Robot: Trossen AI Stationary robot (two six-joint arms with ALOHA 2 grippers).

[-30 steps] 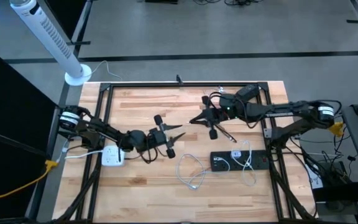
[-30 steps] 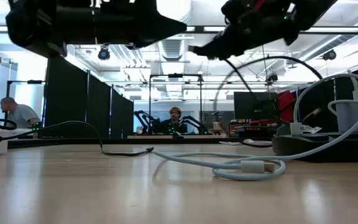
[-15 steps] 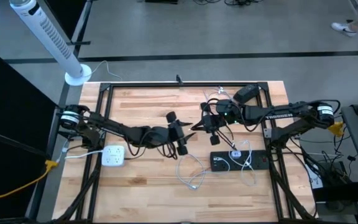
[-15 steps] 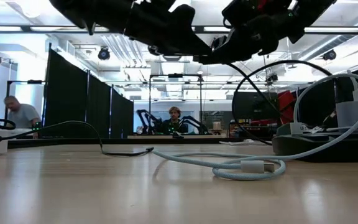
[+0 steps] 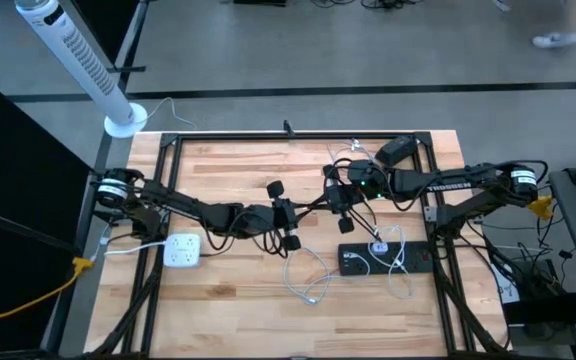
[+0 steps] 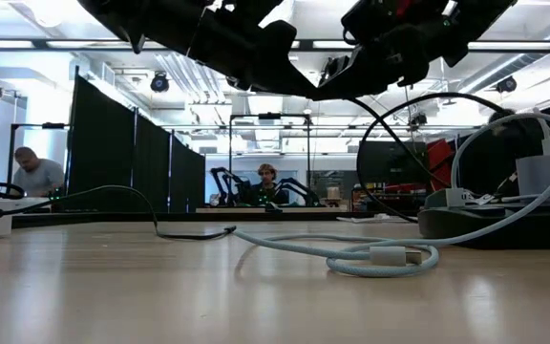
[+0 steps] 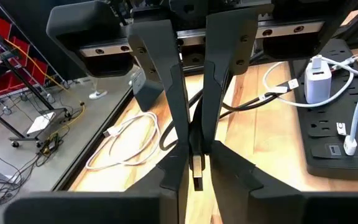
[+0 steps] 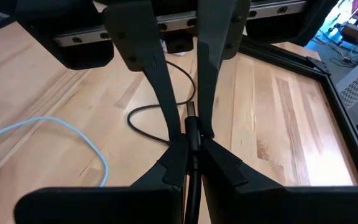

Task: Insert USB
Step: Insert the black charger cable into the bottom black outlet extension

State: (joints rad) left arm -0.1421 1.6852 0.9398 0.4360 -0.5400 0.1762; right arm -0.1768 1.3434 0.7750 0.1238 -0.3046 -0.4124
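Both grippers meet mid-table, raised. Right gripper [image 8: 188,146] pinching black cable [image 8: 151,127] near plug. Left gripper [image 7: 194,158] pressed onto plug [image 7: 196,167] tip. Risk: both grip same plug; plug twists or slips, missing power strip [image 5: 388,259].

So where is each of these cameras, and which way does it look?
High view: above the table, straight down; both arms, left tool meeting right tool.
Low view: table-top height, level across into the room; arms overhead, white cable ahead.
Left wrist view: on the left arm, past its fingers clamping the USB plug.
Right wrist view: on the right arm, past its fingers pinching the black cable.
Shared: high and left wrist views show the power strip.
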